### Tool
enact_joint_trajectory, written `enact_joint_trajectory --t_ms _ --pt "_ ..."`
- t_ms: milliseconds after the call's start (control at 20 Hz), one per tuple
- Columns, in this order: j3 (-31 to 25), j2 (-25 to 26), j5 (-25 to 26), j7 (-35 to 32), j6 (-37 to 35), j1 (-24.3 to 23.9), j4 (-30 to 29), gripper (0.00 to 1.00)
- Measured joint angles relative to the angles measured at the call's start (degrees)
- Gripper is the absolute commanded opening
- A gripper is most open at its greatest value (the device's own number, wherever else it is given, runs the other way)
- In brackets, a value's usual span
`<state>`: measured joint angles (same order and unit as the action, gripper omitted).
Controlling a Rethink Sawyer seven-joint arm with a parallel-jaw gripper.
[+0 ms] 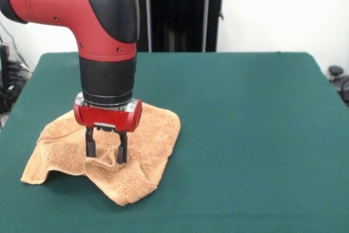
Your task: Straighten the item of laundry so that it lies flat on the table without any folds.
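While the towel (136,151) lies rumpled at the table's (251,135) 8 o'clock, my open gripper (106,150) has 1 raised fold between its 2 spread fingers (90,144), not gripped.

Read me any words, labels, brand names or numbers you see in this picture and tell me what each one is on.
None can be read.
Arm: red and black shells, no lettering visible.
Gripper: plain red housing, no label visible.
Towel: no tag or print shows.
Table: plain green top, no markings.
Black stand behind the table: no readable sign.
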<state>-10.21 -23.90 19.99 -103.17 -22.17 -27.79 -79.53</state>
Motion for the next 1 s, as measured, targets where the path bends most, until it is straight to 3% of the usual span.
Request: enact_joint_trajectory --t_ms 650,1000 --pt "0.0 -0.3 0.0 0.0 -0.4 0.4 0.0 1.00" --pt "0.0 -4.6 0.0 0.0 -7.0 1.1 -1.0 1.00"
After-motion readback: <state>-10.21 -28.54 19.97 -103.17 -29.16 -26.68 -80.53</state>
